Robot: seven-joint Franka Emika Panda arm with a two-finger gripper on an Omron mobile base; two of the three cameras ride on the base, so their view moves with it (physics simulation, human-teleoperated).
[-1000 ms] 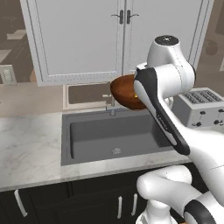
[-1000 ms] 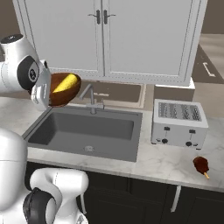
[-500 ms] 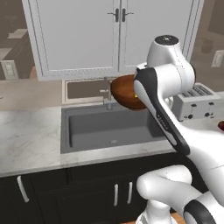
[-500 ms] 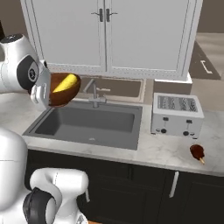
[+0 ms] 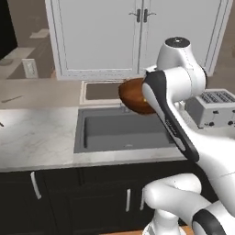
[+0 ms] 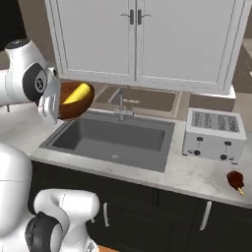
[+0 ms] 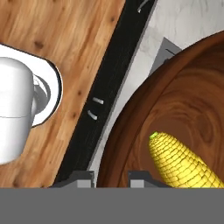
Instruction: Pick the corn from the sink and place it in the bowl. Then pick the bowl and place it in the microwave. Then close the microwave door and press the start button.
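Observation:
The reddish-brown bowl (image 5: 133, 94) (image 6: 74, 101) (image 7: 175, 113) hangs tilted in the air above the left end of the dark grey sink (image 5: 124, 131) (image 6: 113, 135). The yellow corn (image 6: 78, 93) (image 7: 183, 164) lies inside it. My gripper (image 7: 109, 177) (image 6: 51, 106) is shut on the bowl's rim, one fingertip inside the bowl and one outside. In the left base view my own forearm covers the hand and the bowl's right side. The microwave and its door are out of view.
A silver toaster (image 5: 213, 108) (image 6: 214, 134) stands on the marble counter right of the sink. A small reddish item (image 6: 235, 179) lies near the counter's front right edge. The faucet (image 6: 120, 106) rises behind the basin. White wall cabinets (image 5: 137, 36) hang above.
The whole scene has shifted in both base views, so the camera has moved with the base. The bowl with the corn stays in my grip, in the same place relative to the arm.

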